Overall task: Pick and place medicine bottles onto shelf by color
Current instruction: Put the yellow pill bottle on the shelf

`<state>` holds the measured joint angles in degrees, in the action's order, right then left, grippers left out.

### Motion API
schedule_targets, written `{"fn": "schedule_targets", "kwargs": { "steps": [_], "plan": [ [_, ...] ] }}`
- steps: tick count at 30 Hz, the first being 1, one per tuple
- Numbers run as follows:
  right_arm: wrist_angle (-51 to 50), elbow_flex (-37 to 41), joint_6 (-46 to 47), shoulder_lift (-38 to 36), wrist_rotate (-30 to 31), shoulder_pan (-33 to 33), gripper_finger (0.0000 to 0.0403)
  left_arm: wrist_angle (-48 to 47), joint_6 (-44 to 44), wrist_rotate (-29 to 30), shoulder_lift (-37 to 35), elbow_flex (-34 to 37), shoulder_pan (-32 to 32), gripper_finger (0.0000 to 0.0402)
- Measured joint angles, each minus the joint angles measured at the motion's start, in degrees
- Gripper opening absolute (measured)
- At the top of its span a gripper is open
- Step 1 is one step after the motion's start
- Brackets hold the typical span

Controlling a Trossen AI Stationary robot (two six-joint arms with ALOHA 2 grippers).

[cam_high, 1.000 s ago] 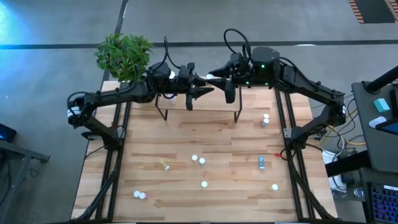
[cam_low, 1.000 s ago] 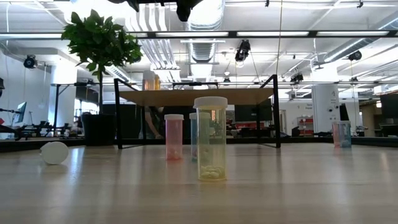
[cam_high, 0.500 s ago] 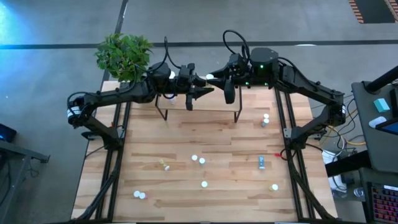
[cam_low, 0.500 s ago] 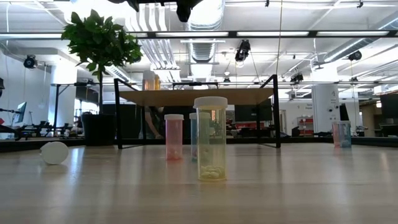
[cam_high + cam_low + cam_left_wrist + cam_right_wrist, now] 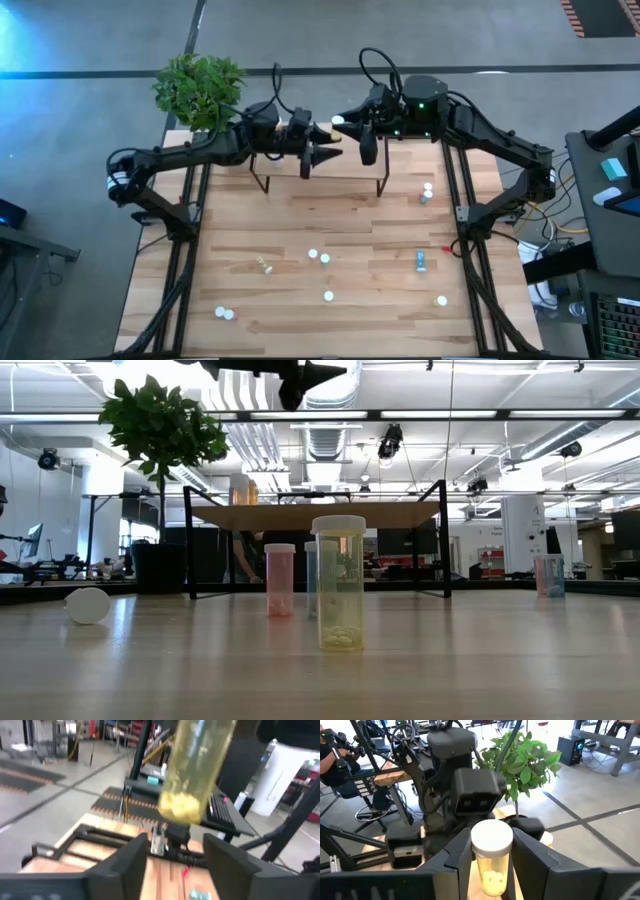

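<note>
High view: both arms meet over the shelf [image 5: 318,172] at the far edge of the worktop [image 5: 300,220]. Left pincer [image 5: 328,153] points toward the right pincer [image 5: 340,124], the two close together above the shelf; a white cap shows at the right pincer's tip. Loose medicine bottles on the worktop: two near the right rail [image 5: 427,191], a blue-green one lying down [image 5: 421,261], a pair mid-board [image 5: 318,256], one lying on its side to their left [image 5: 263,265], one nearer [image 5: 328,295], one near right [image 5: 441,300], two at the near left corner [image 5: 224,313]. Potted plant [image 5: 198,88] sits off the far left corner. Low view: yellow bottle [image 5: 339,582] upright nearest the camera, pinkish bottle [image 5: 279,579] just behind to its left, a bluish one mostly hidden between them, another pinkish/blue pair far right [image 5: 548,574], one bottle on its side at left showing its white cap [image 5: 88,605]. Shelf board stands behind on black legs, with two orange bottles [image 5: 240,489] on its left end. Arm parts only clip the top edge. Left wrist view: left pincer's fingers [image 5: 131,865] stand apart, open, nothing between them; a yellow bottle [image 5: 195,767] with pills hangs tilted ahead of them, not touching. Right wrist view: right pincer's fingers [image 5: 532,860] are clamped on that yellow bottle, white cap toward the left arm's wrist; plant behind, a seated person at the far left.
</note>
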<state>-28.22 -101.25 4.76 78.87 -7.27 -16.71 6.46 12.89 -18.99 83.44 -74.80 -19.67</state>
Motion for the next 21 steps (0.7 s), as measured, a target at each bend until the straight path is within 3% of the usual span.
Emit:
{"fn": "schedule_targets", "kwargs": {
  "steps": [4,8,16,21],
  "plan": [
    [0.8,0.0,-0.3,0.0,0.3,-0.2,0.0112,-4.7,-0.2,0.5,-1.3,-0.1,-0.8,0.024],
    [1.9,0.0,-3.8,0.7,1.7,-1.1,0.0113,-14.4,-2.9,1.8,-4.4,-0.6,-3.4,0.0272],
    [10.0,0.3,-7.5,11.7,1.0,-5.9,0.0113,-25.1,-4.6,3.4,-15.8,-3.0,-8.5,0.0276],
    [18.6,0.3,-9.4,21.2,0.7,-6.6,0.0114,-28.0,-6.3,13.6,-22.2,-1.5,-9.0,0.0276]
  ]
}}
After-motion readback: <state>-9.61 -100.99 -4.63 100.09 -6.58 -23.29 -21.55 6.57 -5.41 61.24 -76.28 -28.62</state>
